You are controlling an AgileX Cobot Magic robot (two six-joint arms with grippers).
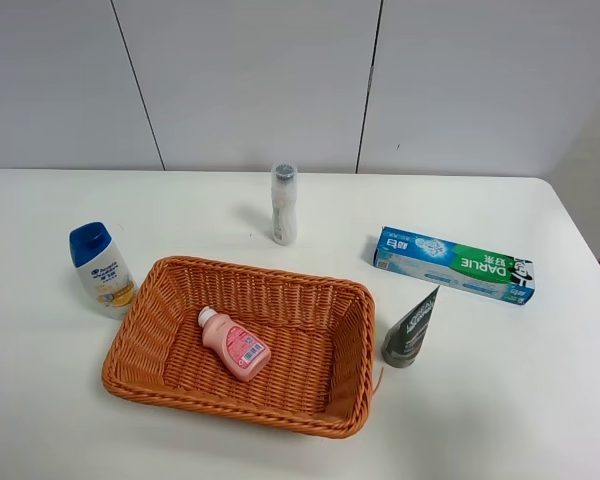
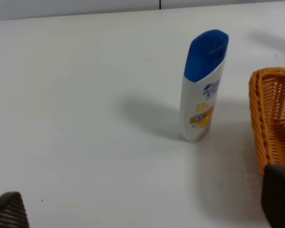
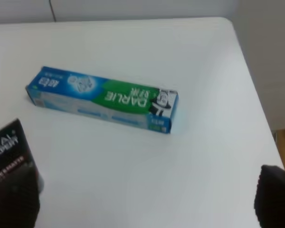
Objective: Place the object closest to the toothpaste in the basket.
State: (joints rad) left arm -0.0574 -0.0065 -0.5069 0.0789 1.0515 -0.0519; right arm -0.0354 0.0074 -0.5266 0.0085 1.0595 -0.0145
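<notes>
The green and blue Darlie toothpaste box [image 1: 453,264] lies at the right of the table and also shows in the right wrist view [image 3: 104,99]. A dark grey tube [image 1: 411,329] stands on its cap just in front of it, beside the wicker basket's [image 1: 260,272] right wall. In the right wrist view the tube [image 3: 7,152] sits close by one finger. My right gripper [image 3: 145,204] is open and empty, above the table near the box. My left gripper [image 2: 141,209] is open and empty, back from the shampoo bottle [image 2: 203,85]. Neither arm shows in the exterior view.
A pink bottle [image 1: 234,343] lies inside the basket. A white shampoo bottle with a blue cap [image 1: 102,268] stands left of the basket. A white bottle with a dark cap [image 1: 283,203] stands behind it. The basket's edge [image 2: 270,118] shows in the left wrist view.
</notes>
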